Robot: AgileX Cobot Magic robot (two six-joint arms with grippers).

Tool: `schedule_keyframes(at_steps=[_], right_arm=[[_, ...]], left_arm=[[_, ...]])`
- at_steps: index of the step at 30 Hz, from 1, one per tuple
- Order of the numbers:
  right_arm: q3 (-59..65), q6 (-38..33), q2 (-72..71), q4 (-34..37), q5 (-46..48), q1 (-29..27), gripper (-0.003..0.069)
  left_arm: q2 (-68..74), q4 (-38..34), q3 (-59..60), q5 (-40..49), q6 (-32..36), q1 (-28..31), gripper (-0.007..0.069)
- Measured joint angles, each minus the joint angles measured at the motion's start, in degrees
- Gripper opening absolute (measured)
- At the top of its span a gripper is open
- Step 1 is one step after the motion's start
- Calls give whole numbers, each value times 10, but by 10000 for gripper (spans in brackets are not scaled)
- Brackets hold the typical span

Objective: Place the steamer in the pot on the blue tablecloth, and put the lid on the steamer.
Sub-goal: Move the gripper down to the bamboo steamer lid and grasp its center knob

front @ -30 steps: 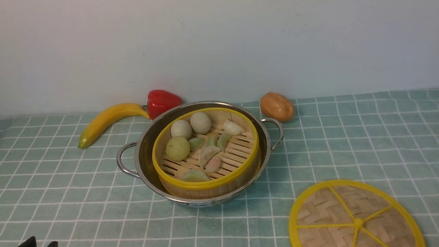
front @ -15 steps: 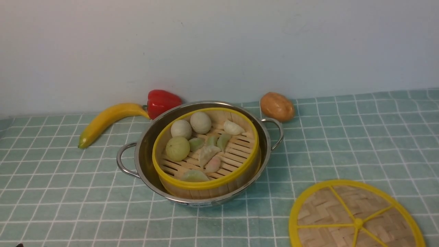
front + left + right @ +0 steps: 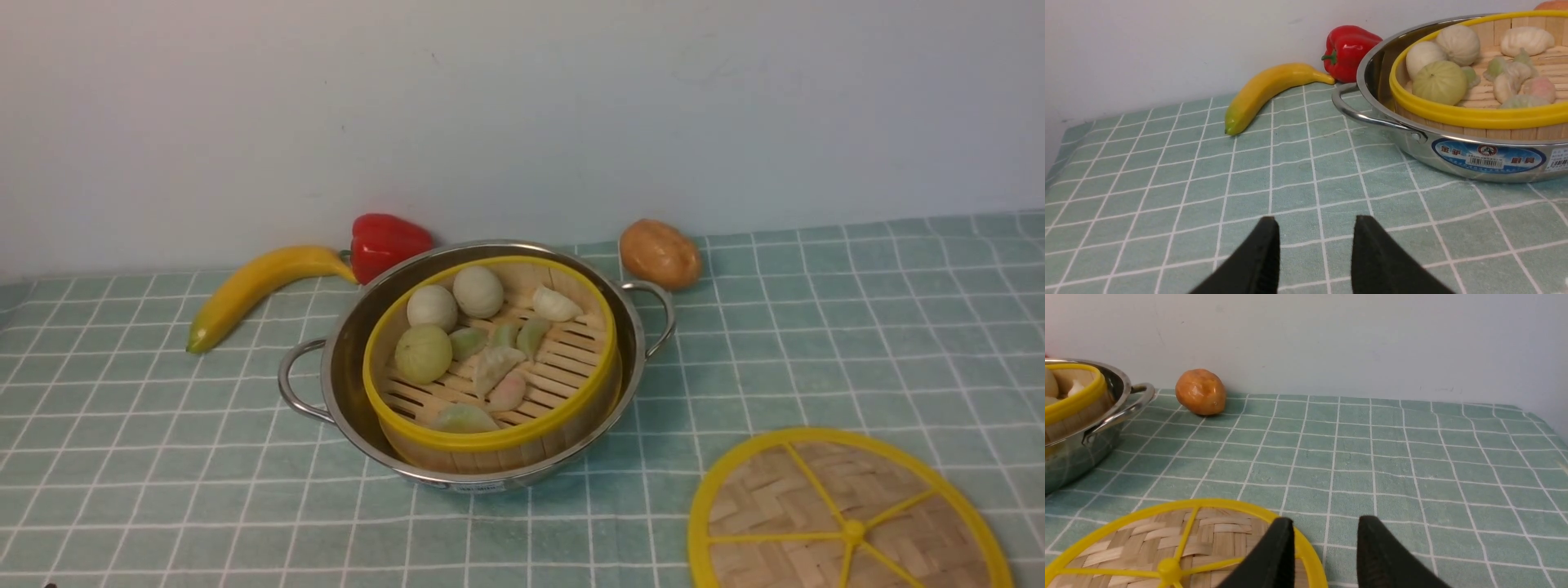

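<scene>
Found steamer [image 3: 563, 359] seated inside pot [image 3: 347, 359], uncovered, buns and dumplings on its slatted floor. Logged pot upright on blue tablecloth [image 3: 816, 343], mid-desk. Noted lid [image 3: 849, 523] lying flat on the cloth, right of the pot, nearer the robot, apart from it. Read right end effector [image 3: 1325, 520] as moderately parted, empty, one finger over the lid's yellow rim; contact not discernible. Read left end effector [image 3: 1314, 220] likewise parted, empty, above bare cloth left of the pot. Saw banana [image 3: 253, 286], red pepper [image 3: 388, 241] and potato [image 3: 660, 253] behind pot.

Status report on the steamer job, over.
Left hand and right hand open, empty. Steamer sits in pot. Lid flat on tablecloth, not fitted. Nothing between them.
</scene>
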Motion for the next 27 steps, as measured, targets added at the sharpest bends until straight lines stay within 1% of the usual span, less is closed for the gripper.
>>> schedule_keyframes(at_steps=[22,25,27], right_arm=[[0,0,0,0,-2,0,243],[-1,17,0,19,-35,0,243],[-26,31,0,42,-39,0,243]], left_arm=[[0,-1,0,0,0,0,243],[0,-1,0,0,0,0,243],[0,-1,0,0,0,0,243]])
